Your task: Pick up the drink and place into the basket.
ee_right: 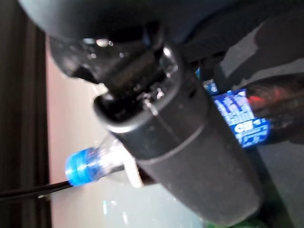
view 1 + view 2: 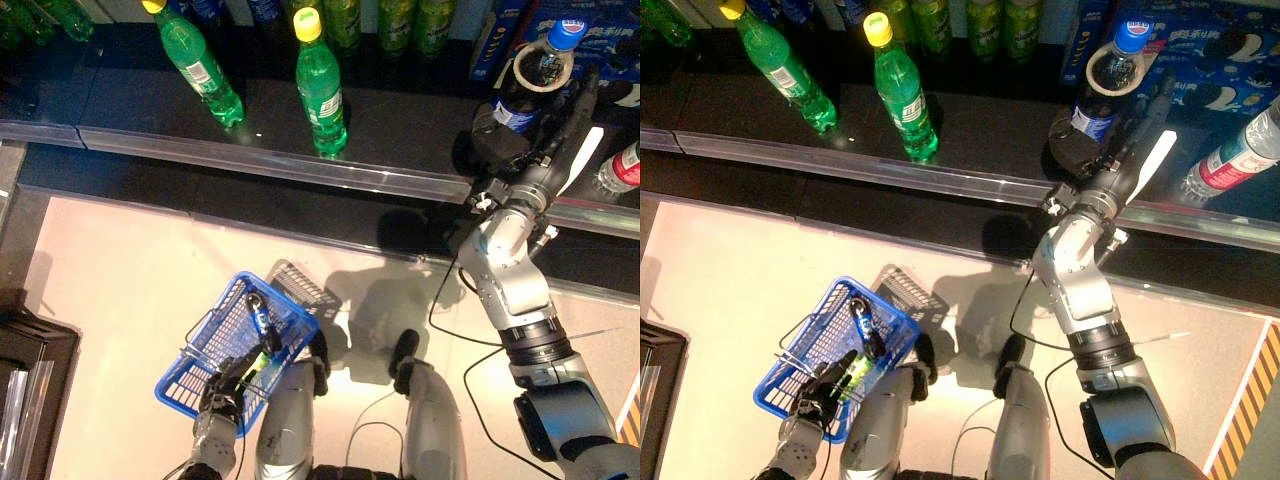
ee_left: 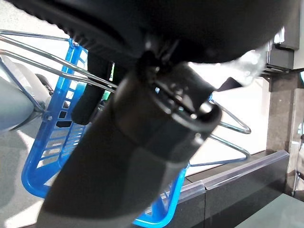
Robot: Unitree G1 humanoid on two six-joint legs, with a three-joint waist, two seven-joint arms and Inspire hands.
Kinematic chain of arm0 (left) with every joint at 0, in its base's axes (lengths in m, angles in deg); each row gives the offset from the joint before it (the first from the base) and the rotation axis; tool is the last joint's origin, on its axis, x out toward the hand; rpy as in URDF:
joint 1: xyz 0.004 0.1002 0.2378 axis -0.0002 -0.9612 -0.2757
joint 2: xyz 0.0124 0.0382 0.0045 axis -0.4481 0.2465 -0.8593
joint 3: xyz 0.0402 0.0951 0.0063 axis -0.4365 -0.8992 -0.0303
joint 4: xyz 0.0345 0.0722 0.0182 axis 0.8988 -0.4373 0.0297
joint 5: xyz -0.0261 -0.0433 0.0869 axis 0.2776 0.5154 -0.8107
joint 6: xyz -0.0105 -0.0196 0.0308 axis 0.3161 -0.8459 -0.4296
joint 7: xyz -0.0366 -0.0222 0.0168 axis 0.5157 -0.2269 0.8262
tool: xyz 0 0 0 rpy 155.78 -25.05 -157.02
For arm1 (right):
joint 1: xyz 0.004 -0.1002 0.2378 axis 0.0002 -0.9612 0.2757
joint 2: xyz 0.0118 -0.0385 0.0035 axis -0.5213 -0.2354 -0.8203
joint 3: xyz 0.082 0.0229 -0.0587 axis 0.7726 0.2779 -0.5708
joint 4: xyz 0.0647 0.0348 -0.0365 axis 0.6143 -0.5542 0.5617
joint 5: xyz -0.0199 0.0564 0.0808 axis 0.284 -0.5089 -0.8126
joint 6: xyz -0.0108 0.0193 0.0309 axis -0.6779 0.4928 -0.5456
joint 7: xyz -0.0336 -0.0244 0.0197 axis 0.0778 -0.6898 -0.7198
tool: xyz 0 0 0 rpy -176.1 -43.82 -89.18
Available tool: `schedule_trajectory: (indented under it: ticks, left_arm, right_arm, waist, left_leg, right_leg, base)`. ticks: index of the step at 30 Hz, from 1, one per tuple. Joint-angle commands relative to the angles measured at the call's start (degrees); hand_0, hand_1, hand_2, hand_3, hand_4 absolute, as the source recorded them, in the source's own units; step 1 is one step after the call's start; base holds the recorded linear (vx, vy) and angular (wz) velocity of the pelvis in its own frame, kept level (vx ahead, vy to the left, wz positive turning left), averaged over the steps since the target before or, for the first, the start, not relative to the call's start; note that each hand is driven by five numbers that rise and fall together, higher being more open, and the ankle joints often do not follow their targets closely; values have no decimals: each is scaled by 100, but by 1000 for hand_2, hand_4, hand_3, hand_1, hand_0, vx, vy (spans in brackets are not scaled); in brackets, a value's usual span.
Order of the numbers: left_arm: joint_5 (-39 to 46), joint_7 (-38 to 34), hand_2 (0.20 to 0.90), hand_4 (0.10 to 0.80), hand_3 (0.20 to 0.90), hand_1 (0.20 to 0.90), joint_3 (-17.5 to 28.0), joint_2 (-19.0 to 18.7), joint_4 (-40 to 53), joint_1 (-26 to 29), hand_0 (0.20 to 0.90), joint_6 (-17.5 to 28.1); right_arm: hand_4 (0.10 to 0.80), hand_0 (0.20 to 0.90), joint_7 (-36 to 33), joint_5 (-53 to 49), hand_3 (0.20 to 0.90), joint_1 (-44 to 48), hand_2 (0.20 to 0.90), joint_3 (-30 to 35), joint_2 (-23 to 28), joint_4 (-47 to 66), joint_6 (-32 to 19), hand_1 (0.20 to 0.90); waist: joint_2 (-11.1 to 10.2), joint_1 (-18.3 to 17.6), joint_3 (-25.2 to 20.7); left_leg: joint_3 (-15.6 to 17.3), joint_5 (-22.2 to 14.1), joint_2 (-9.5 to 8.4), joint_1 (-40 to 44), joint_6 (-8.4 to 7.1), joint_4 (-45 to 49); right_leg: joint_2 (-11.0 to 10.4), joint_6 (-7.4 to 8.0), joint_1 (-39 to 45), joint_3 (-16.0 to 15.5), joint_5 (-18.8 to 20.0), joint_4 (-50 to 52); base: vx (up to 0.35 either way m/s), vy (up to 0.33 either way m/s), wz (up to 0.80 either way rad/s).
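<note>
A dark drink bottle with a blue cap [image 2: 522, 90] stands at the right of the black shelf [image 2: 300, 160]. My right hand [image 2: 497, 135] is low around it, fingers and thumb open, not yet closed on its body. In the right wrist view the thumb [image 1: 190, 142] crosses the bottle's blue label [image 1: 242, 123]. My left hand [image 2: 225, 395] is shut on the wire handles [image 3: 228, 123] of the blue basket [image 2: 205, 340], which hangs low at the left. A dark bottle with a blue label [image 2: 260, 320] and a green drink [image 2: 262, 362] lie in the basket.
Green bottles with yellow caps [image 2: 320, 85] stand on the shelf to the left, more behind them. A clear bottle with a red label [image 2: 622, 165] stands at the far right, blue boxes [image 2: 600, 30] behind. A dark stand [image 2: 30, 380] is at the lower left.
</note>
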Motion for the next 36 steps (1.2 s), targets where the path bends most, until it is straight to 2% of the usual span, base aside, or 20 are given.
schedule_trajectory:
  ticks: [1, 13, 15, 16, 17, 29, 30, 32, 36]
  left_arm:
    - [-37, 383, 300, 100, 200, 300, -188, 2, 741, -643, 300, 201]
    - [82, 417, 300, 100, 200, 300, -347, -169, 956, -579, 300, 117]
    - [69, 428, 300, 100, 200, 300, -365, -189, 1020, -555, 300, 115]
    - [77, 424, 300, 100, 200, 300, -398, -217, 1039, -569, 300, 112]
    - [105, 418, 300, 100, 200, 300, -419, -245, 1064, -560, 300, 115]
    - [179, 395, 300, 100, 200, 300, -500, -381, 1229, -546, 300, 91]
    - [197, 405, 300, 100, 200, 300, -523, -381, 1262, -541, 300, 108]
    - [247, 436, 300, 100, 200, 300, -563, -409, 1305, -551, 300, 146]
    - [288, 457, 300, 100, 200, 300, -539, -425, 1309, -547, 300, 160]
  right_arm:
    - [800, 900, -177, 138, 900, 961, 900, 199, 634, 377, -228, 900]
    - [800, 900, -286, -98, 900, 1612, 900, 189, 902, -226, -157, 900]
    - [800, 900, -288, -123, 900, 1767, 900, 133, 957, -352, -172, 900]
    - [800, 900, -308, -141, 900, 1793, 900, 110, 968, -367, -173, 900]
    - [800, 900, -334, -166, 900, 1834, 900, 97, 985, -372, -182, 900]
    - [800, 900, -549, -403, 900, 2226, 900, 33, 1231, -690, -236, 900]
    - [734, 844, -548, -423, 834, 2310, 844, -7, 1277, -771, -244, 844]
    - [100, 300, -562, -429, 200, 2390, 300, -52, 1350, -835, -283, 300]
    - [100, 300, -565, -422, 200, 2424, 300, -57, 1362, -849, -318, 300]
  waist:
    - [140, 23, -120]
    - [218, 133, -120]
    - [217, 140, -120]
    - [221, 150, -120]
    - [220, 154, -120]
    - [162, 220, -120]
    - [170, 232, -120]
    - [180, 240, -120]
    - [189, 234, -120]
  left_leg:
    - [-523, 711, 64, -394, -302, 789]
    - [-638, 663, -39, -803, -247, 758]
    - [-579, 580, -35, -840, -218, 680]
    - [-641, 448, -41, -781, -289, 711]
    - [-642, 456, -36, -818, -297, 703]
    - [-673, 350, -31, -1062, -293, 620]
    - [-663, 329, -49, -1077, -285, 558]
    - [-657, 308, -69, -1127, -278, 502]
    - [-621, 271, -95, -1139, -273, 420]
  right_leg:
    - [-101, 132, 388, -195, 29, -293]
    - [-136, 187, -100, -113, 126, -213]
    - [-148, 214, -211, -100, 152, -209]
    - [-134, 279, -167, -45, 20, -154]
    - [-125, 280, -205, -48, 24, -154]
    - [-68, 322, -485, -62, 50, -160]
    - [-74, 332, -519, -61, 64, -190]
    - [-77, 343, -612, -45, 73, -186]
    - [-67, 352, -680, -29, 71, -196]
  base:
    - [0, 0, 0]
    - [0, -4, 1]
    - [25, -8, 0]
    - [43, -26, -1]
    - [42, -33, 0]
    - [-1, -26, 0]
    - [0, 0, 0]
    - [-44, 0, 1]
    - [-13, 2, 0]
